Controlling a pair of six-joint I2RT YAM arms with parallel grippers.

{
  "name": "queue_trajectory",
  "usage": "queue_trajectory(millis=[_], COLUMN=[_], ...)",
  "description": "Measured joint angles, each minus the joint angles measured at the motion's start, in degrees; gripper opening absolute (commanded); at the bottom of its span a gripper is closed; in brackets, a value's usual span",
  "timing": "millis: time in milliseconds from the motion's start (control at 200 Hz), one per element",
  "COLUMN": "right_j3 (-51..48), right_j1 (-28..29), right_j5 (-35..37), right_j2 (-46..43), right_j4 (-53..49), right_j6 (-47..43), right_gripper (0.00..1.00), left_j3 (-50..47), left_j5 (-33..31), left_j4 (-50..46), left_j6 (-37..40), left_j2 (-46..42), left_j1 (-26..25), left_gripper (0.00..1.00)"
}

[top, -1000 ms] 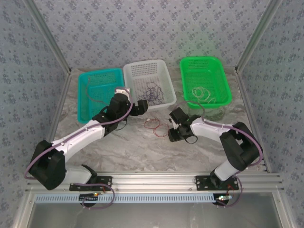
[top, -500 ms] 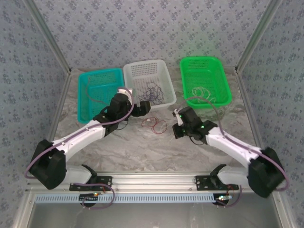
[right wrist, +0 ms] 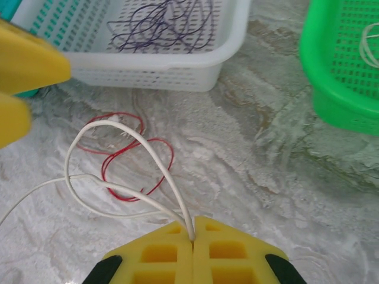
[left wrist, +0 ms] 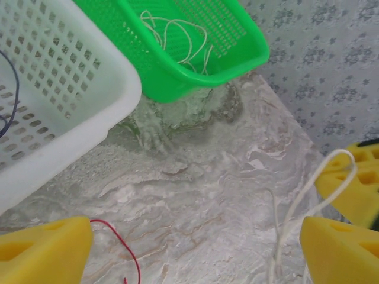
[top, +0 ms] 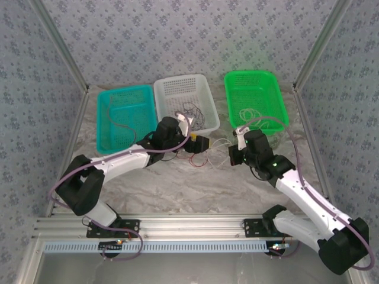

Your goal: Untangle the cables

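My right gripper [right wrist: 193, 229] is shut on a whitish cable [right wrist: 121, 133], which arches out of its fingertips in two loops over the marble. Just beyond, a red cable [right wrist: 137, 173] lies coiled on the table, also visible from above [top: 199, 160]. My left gripper [left wrist: 195, 254] hangs open over the marble, with a red cable end [left wrist: 127, 248] by its left finger and the whitish cable [left wrist: 314, 201] by its right. From above, the left gripper [top: 199, 144] faces the right gripper [top: 233, 155] across a short gap. A dark purple cable [right wrist: 160, 26] lies in the white basket.
Three baskets stand in a row at the back: teal [top: 124, 89], white [top: 180, 78] and green [top: 254, 73]. The green one holds another whitish cable [top: 254, 115]. Metal frame posts and patterned walls close in both sides.
The right gripper closed on the whitish cable after rising from the table. The left gripper swung from the white basket's front edge out over the red cable.
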Motion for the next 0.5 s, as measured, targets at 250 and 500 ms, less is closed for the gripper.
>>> queue_trajectory(millis=[250,500], right_j3=[-0.7,-2.9], right_j1=[-1.7,-1.8], right_j5=[3.0,4.8], right_j2=[-0.9,-3.9], right_j4=[3.5,6.7], right_j6=[2.4,4.8], right_gripper=[0.04,0.04], left_j3=[-1.6,-1.8], left_j5=[2.7,4.8], left_j4=[5.4,10.4], left_j6=[-3.7,-8.1], left_j2=[0.2,4.6], left_j1=[-0.9,-3.7], left_gripper=[0.85,0.68])
